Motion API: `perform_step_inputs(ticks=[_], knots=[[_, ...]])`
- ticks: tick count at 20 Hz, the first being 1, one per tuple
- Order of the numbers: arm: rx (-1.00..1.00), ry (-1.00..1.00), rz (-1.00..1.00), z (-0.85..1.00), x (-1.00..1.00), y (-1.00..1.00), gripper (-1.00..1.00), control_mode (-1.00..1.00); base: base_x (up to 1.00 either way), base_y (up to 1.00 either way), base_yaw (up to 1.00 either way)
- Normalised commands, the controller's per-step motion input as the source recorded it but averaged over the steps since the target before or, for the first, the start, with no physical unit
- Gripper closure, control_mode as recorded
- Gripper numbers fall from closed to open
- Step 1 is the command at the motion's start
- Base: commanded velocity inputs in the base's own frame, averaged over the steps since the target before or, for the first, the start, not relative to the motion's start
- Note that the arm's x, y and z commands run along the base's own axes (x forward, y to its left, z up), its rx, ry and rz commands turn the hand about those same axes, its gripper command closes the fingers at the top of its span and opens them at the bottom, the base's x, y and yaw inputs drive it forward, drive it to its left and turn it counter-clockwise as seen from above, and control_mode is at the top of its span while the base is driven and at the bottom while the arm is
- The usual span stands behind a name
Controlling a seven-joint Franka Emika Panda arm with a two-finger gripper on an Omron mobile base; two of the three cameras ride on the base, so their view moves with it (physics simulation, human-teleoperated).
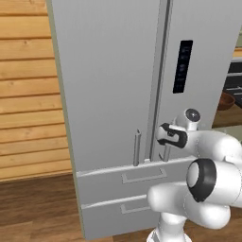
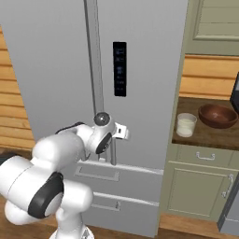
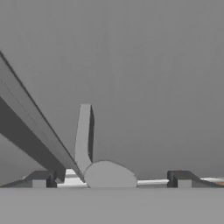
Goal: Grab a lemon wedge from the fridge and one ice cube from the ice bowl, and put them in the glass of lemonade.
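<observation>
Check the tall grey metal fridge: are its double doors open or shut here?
Shut. Both doors of the tall grey metal fridge lie flush along the centre seam, with no interior showing.

Horizontal light wood planks are lining the wall, a dark wooden floor is stretching below, and beige cabinets are standing under a brown surface carrying a dark bowl.
</observation>
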Motion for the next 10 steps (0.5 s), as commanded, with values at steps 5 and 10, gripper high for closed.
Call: perform_step_inputs(ticks=[5, 10], knots=[[0.00, -0.06, 0.00, -0.27, 0.26, 0.00, -1.00, -1.00, 0.00, 0.00, 0.00], [0.00, -0.17, 0.00, -0.39, 0.19, 0.00, -1.00, -1.00, 0.00, 0.00, 0.00]])
